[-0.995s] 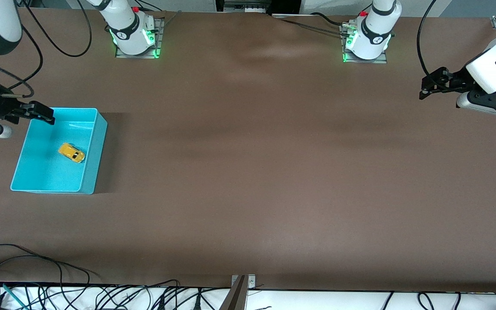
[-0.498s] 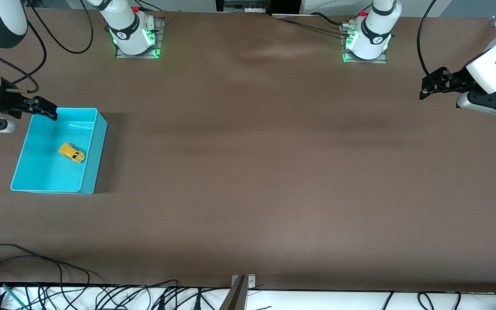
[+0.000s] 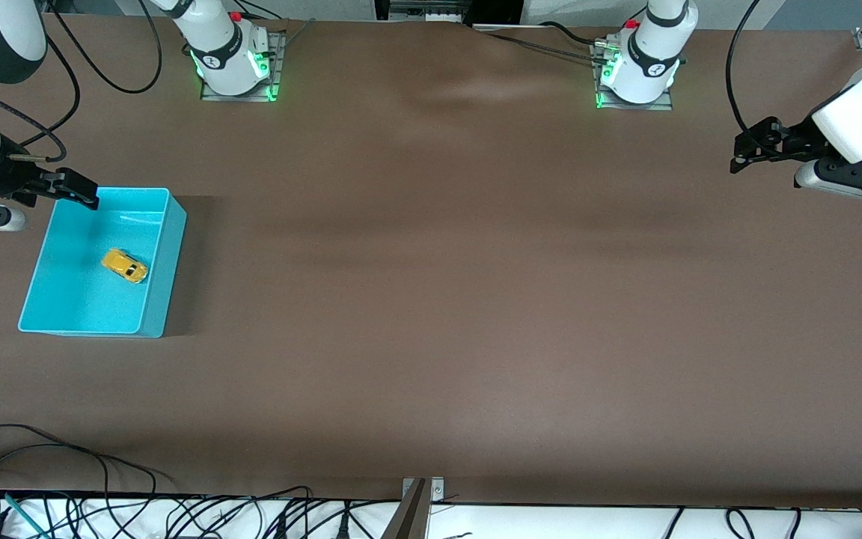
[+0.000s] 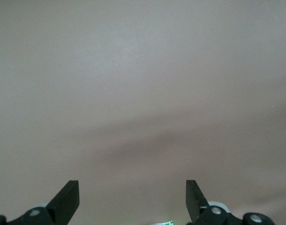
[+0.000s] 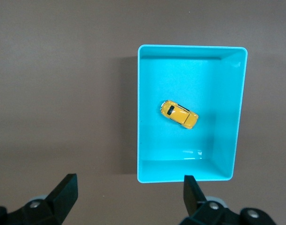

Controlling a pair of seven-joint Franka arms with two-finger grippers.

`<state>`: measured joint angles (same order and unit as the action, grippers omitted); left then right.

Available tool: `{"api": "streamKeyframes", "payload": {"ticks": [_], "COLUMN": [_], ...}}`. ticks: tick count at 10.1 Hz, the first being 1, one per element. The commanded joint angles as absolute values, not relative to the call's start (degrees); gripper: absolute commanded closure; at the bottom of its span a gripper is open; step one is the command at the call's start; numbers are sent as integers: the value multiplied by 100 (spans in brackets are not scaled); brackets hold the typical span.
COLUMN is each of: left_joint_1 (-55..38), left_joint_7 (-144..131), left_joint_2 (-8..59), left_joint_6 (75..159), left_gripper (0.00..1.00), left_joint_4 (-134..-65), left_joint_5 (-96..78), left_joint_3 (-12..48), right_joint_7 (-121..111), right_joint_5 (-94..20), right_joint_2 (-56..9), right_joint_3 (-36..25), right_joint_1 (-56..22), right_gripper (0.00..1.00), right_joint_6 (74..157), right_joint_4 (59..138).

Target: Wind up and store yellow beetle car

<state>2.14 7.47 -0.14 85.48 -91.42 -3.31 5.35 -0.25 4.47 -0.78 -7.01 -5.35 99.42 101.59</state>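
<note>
Since a second before, the right gripper [image 3: 75,191] had stayed high above the cyan bin's corner farthest from the front camera, fingers [image 5: 63,192] spread apart and empty. The yellow beetle car [image 3: 125,266] lay on the bin floor, well apart from those fingers. The left gripper [image 3: 745,153] waited over bare brown table [image 3: 476,299], its fingers [image 4: 68,199] also apart, holding nothing.

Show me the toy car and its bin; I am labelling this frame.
yellow beetle car [image 3: 125,266], front view, on its roof.
cyan bin [image 3: 159,281], front view, on its outer side wall.
</note>
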Motion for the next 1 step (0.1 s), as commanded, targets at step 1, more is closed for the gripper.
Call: {"api": "streamKeyframes", "payload": {"ticks": [1], "left_joint_1": [237], "left_joint_7": [888], "left_joint_2": [-18], "left_joint_6": [8455], "left_gripper": [0], "left_joint_4": [-9044], "left_joint_5": [-404], "left_joint_3": [519], "right_joint_7": [-9], "right_joint_5": [466], "right_joint_2": [-141], "right_joint_3": [-694], "right_joint_1": [-510], "right_gripper": [0], "right_joint_6": [9923], "right_joint_4": [10028]}}
